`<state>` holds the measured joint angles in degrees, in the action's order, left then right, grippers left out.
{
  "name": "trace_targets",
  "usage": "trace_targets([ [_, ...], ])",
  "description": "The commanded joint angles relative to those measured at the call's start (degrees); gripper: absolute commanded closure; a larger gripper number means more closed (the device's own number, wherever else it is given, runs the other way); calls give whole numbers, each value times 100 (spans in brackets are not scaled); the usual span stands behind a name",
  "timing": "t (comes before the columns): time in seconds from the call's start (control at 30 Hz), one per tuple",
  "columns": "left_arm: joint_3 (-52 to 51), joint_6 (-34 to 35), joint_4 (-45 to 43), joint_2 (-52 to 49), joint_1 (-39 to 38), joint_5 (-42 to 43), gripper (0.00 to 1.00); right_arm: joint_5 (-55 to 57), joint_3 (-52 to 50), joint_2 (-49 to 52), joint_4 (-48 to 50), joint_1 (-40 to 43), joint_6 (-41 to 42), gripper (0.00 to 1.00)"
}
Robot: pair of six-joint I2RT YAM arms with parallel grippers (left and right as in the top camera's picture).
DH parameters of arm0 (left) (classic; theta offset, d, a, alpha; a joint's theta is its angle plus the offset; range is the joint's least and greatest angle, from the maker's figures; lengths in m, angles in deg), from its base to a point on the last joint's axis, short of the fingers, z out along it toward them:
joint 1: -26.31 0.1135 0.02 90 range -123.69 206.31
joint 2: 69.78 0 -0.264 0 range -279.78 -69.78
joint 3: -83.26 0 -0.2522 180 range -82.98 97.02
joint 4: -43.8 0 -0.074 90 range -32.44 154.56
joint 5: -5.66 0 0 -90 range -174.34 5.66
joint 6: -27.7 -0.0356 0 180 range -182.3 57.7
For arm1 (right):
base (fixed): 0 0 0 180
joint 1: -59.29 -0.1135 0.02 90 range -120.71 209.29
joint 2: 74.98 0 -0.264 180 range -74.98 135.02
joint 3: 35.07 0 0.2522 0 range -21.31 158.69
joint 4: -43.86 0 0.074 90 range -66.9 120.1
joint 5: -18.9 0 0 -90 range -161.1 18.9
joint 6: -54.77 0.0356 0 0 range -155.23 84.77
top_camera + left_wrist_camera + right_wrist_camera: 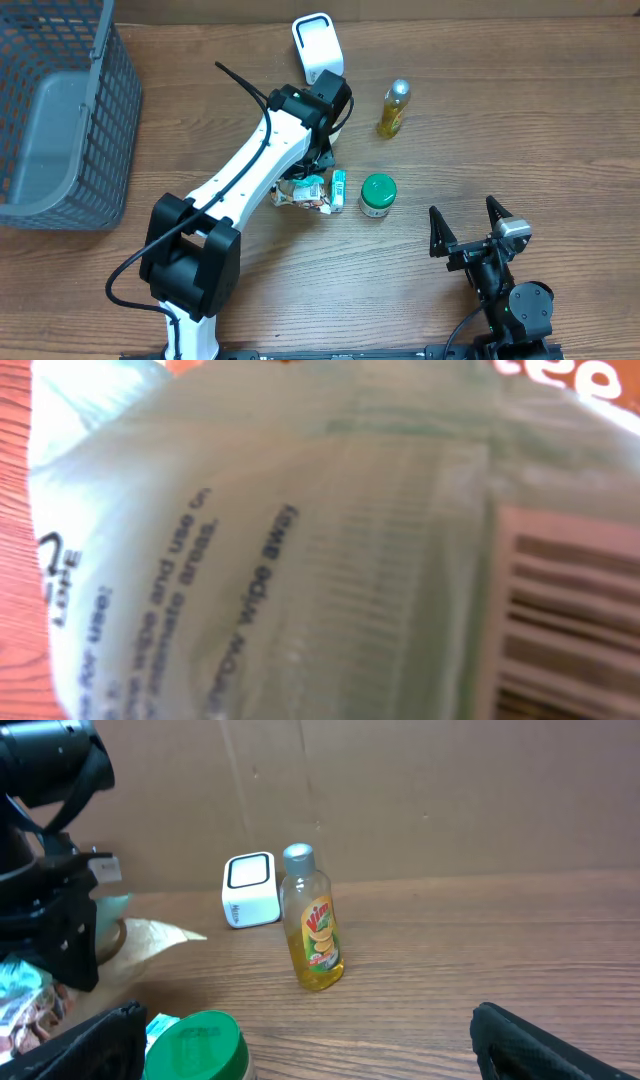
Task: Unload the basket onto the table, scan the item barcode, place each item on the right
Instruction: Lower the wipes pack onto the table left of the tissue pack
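Wipes packet, one, reading "wipe away", with one barcode, pinched in left pincer; one "Vim" bottle beyond spread right pincer.

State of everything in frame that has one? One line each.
left hand, shut on wipes pack
wipes pack, held, barcode side facing the wrist camera
right hand, open, holding nothing
yellow bottle, upright, capped
green-lidded jar, upright, lid on
scanner, standing upright
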<state>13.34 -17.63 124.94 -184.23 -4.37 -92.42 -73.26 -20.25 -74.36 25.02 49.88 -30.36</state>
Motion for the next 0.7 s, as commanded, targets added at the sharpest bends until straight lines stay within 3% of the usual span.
trace_targets([
  [0.0,-168,79,-107,-31,-11,22,93,-7,-61,-39,42,15,-22,0],
  [0.67,-249,76,-214,-31,-11,20,92,-4,-61,-39,42,15,-22,0],
])
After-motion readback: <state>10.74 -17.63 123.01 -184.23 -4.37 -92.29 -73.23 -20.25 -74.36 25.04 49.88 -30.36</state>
